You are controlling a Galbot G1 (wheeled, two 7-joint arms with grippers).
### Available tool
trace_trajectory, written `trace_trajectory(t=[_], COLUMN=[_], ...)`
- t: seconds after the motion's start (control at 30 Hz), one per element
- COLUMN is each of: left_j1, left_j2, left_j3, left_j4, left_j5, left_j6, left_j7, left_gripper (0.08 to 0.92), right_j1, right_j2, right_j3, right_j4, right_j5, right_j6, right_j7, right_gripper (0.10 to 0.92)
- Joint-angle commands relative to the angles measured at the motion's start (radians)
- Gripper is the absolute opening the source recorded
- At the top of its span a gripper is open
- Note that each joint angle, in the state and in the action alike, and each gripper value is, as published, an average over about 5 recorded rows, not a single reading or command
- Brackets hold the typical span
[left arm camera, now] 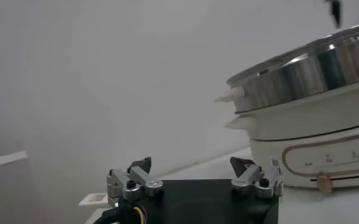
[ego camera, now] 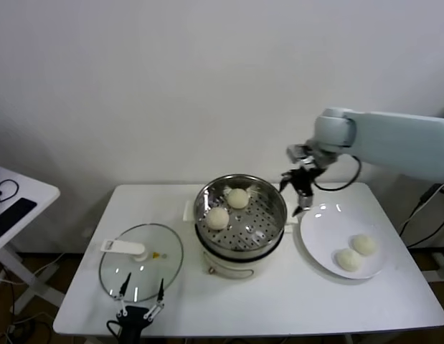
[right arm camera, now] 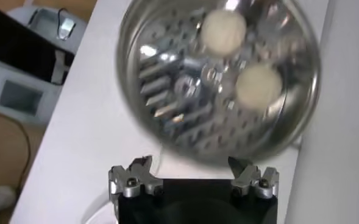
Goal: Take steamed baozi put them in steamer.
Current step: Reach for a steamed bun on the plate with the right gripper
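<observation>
Near the front-left edge of the surface (ego camera: pixel 279 301), left gripper (ego camera: pixel 141 292) is parked low, jaws spread wide, holding nothing, just in front of the glass lid (ego camera: pixel 141 259). Idle.

Centre of the surface: steamer (ego camera: pixel 240 212) with two steamed baozi already on the perforated tray, one front-left (ego camera: pixel 218 217), one toward the back (ego camera: pixel 238 198).

Right gripper (ego camera: pixel 302 188) hangs in the air just past the steamer's right rim, between it and the white plate (ego camera: pixel 322 236). Jaws open and empty; the right wrist view shows the steamer tray below and nothing between them.

Right side: two more baozi on the plate, side by side toward its front-right part (ego camera: pixel 348 259) and (ego camera: pixel 364 244). Both sit well apart from the right jaws, to the right and toward the front edge, and lower.

Judgement: about halfway, next is picking off the plate. To do it well: centre over one bun, the nearer one (ego camera: pixel 348 259) probably, come straight down with jaws wide so a finger doesn't nudge its neighbour, close gently since dough will dent, then lift clear of the steamer rim before crossing. Drop into the open right half of the tray.
</observation>
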Motion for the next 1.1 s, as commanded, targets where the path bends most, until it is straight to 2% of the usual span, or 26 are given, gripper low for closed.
trace_trajectory(t=[0.03, 0.33, 1.1], left_j1=[0.001, -0.001, 0.005], left_j2=[-0.002, -0.006, -0.004], left_j3=[0.000, -0.006, -0.007], left_j4=[0.005, 0.017, 0.033], left_j5=[0.003, 0.004, 0.025], left_j6=[-0.002, -0.001, -0.011], left_j7=[0.000, 0.000, -0.002], left_gripper=[0.823, 0.823, 0.823], right_j1=[-0.079, -0.430, -0.736], right_j2=[-0.318, -0.382, -0.280], right_j3=[-0.025, 0.254, 0.582], right_j4=[0.037, -0.011, -0.185], right_j5=[-0.230, -0.384, -0.476], right_j6=[0.078, 0.036, 0.010], right_j7=[-0.038, 0.001, 0.055], right_gripper=[0.823, 0.823, 0.823])
